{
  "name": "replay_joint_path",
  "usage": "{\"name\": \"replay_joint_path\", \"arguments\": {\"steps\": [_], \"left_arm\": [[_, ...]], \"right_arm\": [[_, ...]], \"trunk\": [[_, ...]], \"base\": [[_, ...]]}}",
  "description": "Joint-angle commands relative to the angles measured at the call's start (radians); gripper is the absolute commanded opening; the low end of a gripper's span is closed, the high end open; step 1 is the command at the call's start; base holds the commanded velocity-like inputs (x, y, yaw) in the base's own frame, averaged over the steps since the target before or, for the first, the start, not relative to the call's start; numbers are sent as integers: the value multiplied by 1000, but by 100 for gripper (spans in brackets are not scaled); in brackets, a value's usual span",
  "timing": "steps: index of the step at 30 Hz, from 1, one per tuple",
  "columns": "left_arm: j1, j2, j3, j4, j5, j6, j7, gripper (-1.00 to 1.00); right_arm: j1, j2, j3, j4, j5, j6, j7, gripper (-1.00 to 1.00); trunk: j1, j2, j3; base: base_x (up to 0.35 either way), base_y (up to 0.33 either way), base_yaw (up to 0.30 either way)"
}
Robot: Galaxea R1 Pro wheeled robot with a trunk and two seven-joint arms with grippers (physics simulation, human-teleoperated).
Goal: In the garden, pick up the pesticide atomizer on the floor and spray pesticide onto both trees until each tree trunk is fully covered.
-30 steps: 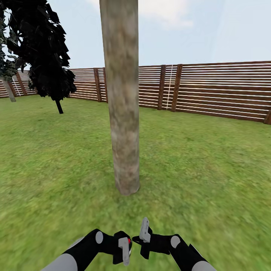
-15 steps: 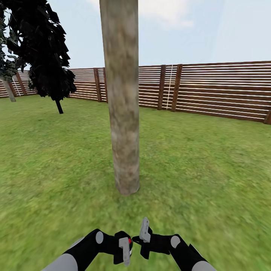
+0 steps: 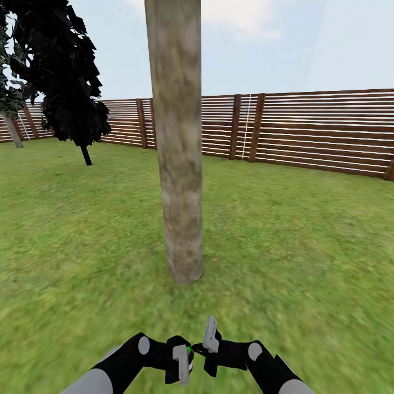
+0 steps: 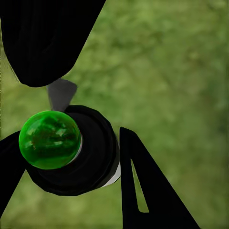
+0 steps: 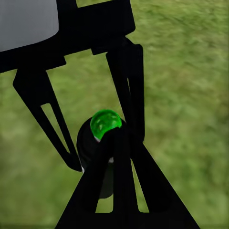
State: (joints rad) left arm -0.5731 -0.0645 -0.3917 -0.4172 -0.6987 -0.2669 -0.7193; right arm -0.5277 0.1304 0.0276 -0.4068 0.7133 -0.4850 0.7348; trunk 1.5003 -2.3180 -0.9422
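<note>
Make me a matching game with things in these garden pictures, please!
Things:
1. tree trunk
2. fence
3. round button
4. grass

Descriptions:
A. bright shiny green, between the left tool's black fingers
B. brown horizontal slats
C. grey-tan with brownish blotches
D. blurry green ground

Pairs: 1-C, 2-B, 3-A, 4-D

The tree trunk (image 3: 179, 153) is pale grey-tan with brown blotches. The floor (image 3: 295, 241) is blurry green grass. The fence (image 3: 323, 131) is brown wood with pale stripes. Another tree (image 3: 60, 71) is black. A shiny green ball (image 4: 49, 139) sits on a black round part (image 4: 93, 157).
</note>
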Motion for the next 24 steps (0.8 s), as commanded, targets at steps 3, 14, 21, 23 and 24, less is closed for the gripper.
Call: {"name": "replay_joint_path", "arguments": {"steps": [3,14,21,23,24], "left_arm": [[0,-1,-1,5,0,1,0,-100],[6,134,5,17,-10,16,6,-100],[17,321,7,52,-10,20,14,-100],[16,329,8,54,-9,21,24,-100],[16,331,9,56,-6,23,43,-100]], "right_arm": [[0,0,0,0,0,0,0,-100],[0,0,2,0,0,-1,0,-100],[0,-6,0,2,0,-1,0,-100],[1,-8,-1,2,1,-1,0,-100],[0,-9,-2,2,1,-1,0,-100]], "trunk": [[0,0,0],[0,0,0],[0,0,0],[0,0,0],[0,0,0]], "base": [[0,0,0],[0,0,0],[0,0,0],[0,0,0],[0,0,0]]}}
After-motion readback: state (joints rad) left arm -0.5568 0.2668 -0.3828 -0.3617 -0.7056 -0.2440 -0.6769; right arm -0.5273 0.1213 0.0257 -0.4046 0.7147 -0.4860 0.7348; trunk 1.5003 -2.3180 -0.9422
